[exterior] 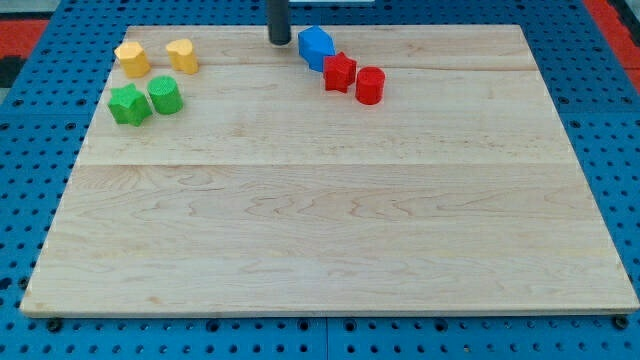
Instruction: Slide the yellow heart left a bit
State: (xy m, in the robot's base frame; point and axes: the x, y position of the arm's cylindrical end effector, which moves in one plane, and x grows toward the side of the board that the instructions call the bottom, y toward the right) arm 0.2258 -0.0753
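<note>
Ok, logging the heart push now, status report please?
My tip at the view's top, right of the yellow heart, not touching. Yellow hexagon close on the heart's left, in the way.

No readable text, label, brand, number or sign is showing anywhere on the bench (330,230) or the blocks.

We see a pale wooden board (330,220) made of planks joined lengthwise, its grain running across the view and faint seams between the planks. It lies on a blue perforated surface (30,120), dotted with regular rows of small holes, that borders it on every side. At the view's top corners we make out bits of red (612,18). The light is even and soft, with only slight shadow along the board's bottom edge.
</note>
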